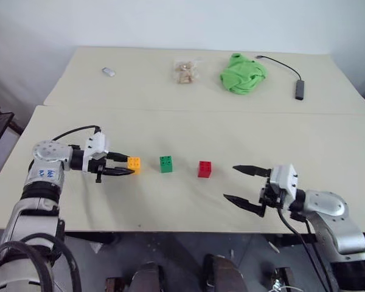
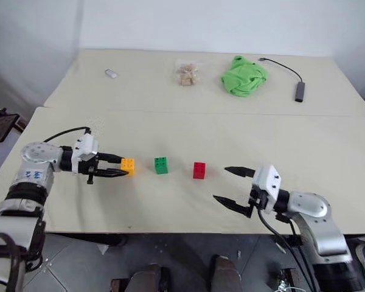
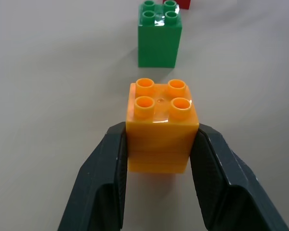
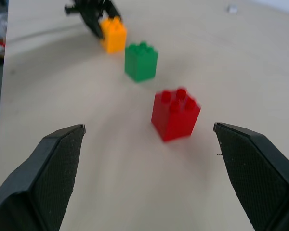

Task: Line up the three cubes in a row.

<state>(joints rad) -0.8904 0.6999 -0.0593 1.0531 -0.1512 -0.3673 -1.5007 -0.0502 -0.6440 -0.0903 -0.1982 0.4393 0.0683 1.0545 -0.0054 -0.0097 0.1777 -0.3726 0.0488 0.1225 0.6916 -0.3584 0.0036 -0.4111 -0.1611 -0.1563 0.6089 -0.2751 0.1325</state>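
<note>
Cubes nearly in a row — left claw clamps the orange cube.
Right claw gapes empty; a skewed release could nudge the green cube off line.

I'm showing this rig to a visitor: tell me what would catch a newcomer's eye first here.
Three bright studded cubes stand in a row on the near table: the yellow-orange cube at the robot's left, the green cube in the middle, the red cube at the right. The left gripper is shut on the yellow-orange one, while the right gripper gapes open beside the red one. A crumpled green cloth lies on the far table.
</note>
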